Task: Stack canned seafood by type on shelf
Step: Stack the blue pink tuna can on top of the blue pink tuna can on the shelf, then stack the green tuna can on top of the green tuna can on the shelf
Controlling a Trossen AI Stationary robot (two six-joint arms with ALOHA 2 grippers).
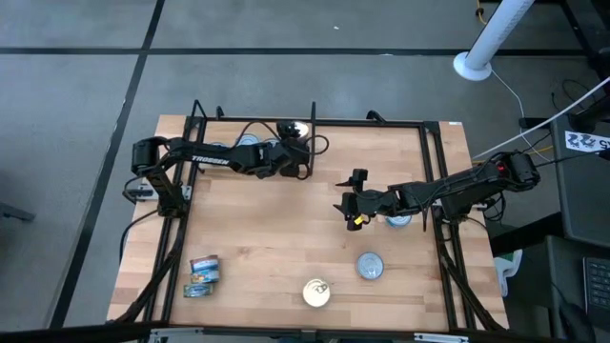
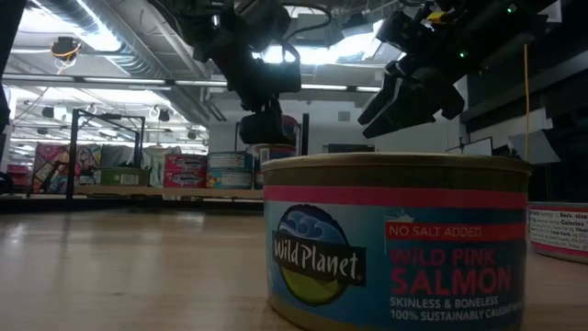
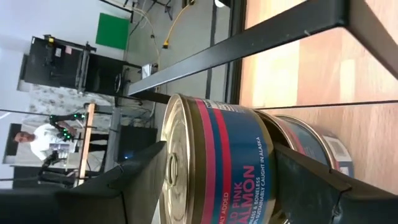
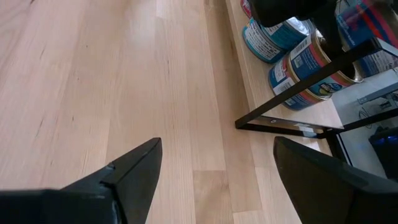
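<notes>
Two arms at work: the left arm reached to the back rail, and the right arm was over the middle of the table.
Left gripper: at the back, beside the short divider bar and among the tins already parked there.
Left grip: the pink salmon tin filled the space straight ahead of it. I could not tell whether it was clamped or standing free.
Salmon tin's seat: lid-to-base on a second tin of the same red-and-blue label, so the stack looked started.
Right gripper: spread wide with nothing in it, above bare wood.
Loose tins: one silver-blue top lay partly under the right arm. Another silver-blue top and a pale gold top were near the front edge. The labelled pair sat at the front-left corner.
Deciding relation: the right gripper was clearly the nearer one to all three round tops. The closest lay just behind it, toward its own base, and the other two lay forward of it.
Axis: every loose round tin stood flat with its axis upright, so approach angle probably mattered little.
Likely call: the right arm would take the loose round tins, and the left would finish at the back.
</notes>
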